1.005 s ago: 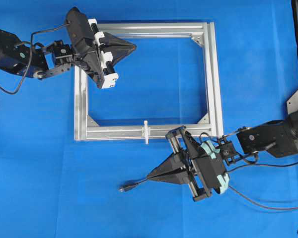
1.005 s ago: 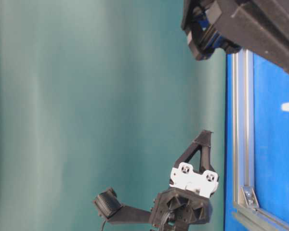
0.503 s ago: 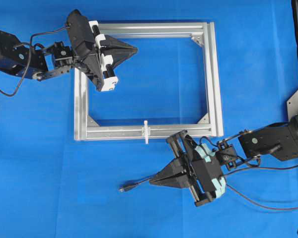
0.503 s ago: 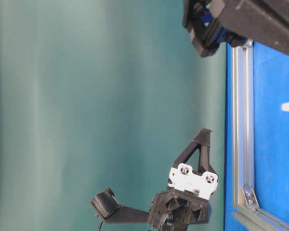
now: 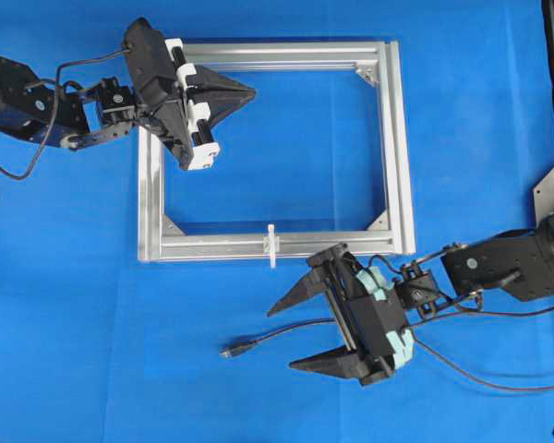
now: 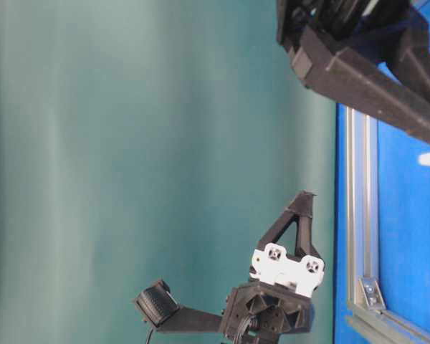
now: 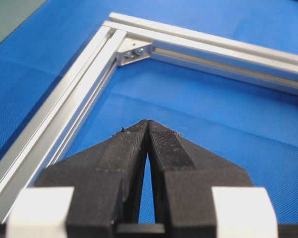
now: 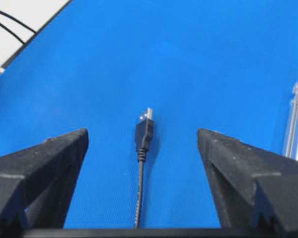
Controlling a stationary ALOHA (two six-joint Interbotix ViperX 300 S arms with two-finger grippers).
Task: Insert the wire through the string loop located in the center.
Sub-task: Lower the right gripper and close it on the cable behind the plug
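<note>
Overhead view: the right gripper (image 5: 279,334) stands with jaws spread wide, holding nothing; the wire (image 5: 277,335) lies on the blue mat (image 5: 74,305) between them, plug end pointing left. The string loop (image 5: 271,245) crosses the frame (image 5: 402,148) at its lower bar, just above and apart from the wire. The left gripper (image 5: 252,89) is fully closed and empty, above the frame's upper left area.

Left wrist view: fingertips (image 7: 134,136) pressed together, grasping nothing.

Right wrist view: the wire (image 8: 143,144) rests between separated fingers (image 8: 59,153), untouched.
</note>
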